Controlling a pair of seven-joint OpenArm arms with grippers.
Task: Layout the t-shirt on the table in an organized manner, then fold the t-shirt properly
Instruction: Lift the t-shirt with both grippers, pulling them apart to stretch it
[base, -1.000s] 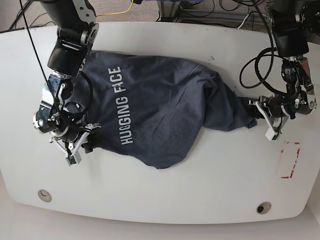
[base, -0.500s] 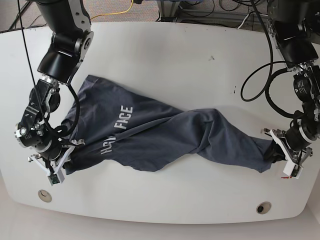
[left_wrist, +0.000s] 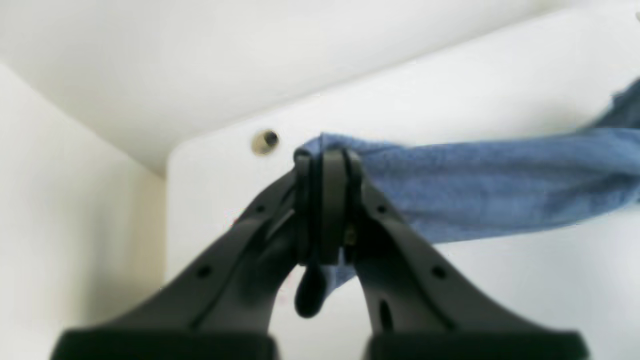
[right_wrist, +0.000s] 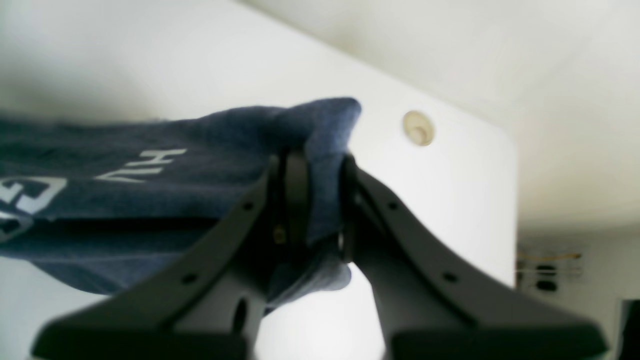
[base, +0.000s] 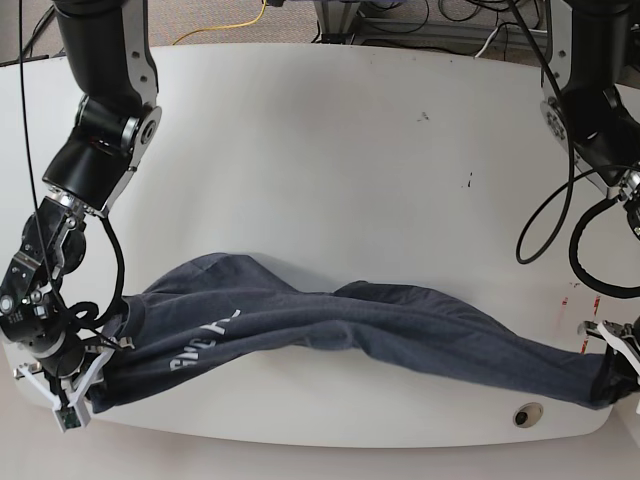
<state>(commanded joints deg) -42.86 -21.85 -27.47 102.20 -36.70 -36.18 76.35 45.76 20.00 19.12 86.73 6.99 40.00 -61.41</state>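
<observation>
The dark navy t-shirt (base: 330, 335) is stretched in a long band across the near part of the white table (base: 320, 150), its white lettering crumpled at the left. My right gripper (base: 85, 390) is shut on the shirt's left end by the near left edge; in the right wrist view the gripper (right_wrist: 312, 200) pinches a fold of the t-shirt (right_wrist: 150, 165). My left gripper (base: 610, 378) is shut on the shirt's right end at the near right corner; in the left wrist view the gripper (left_wrist: 325, 200) clamps the t-shirt (left_wrist: 500, 175).
A round hole (base: 527, 413) sits just in front of the shirt near the right end, also in the left wrist view (left_wrist: 265, 141). Another hole shows in the right wrist view (right_wrist: 418, 128). A red tape mark (base: 575, 310) lies by the left gripper. Cables lie beyond the far edge.
Both grippers have pulled the shirt toward the near edge and farther apart. The shirt went from a loose spread heap to a taut, narrow band.
</observation>
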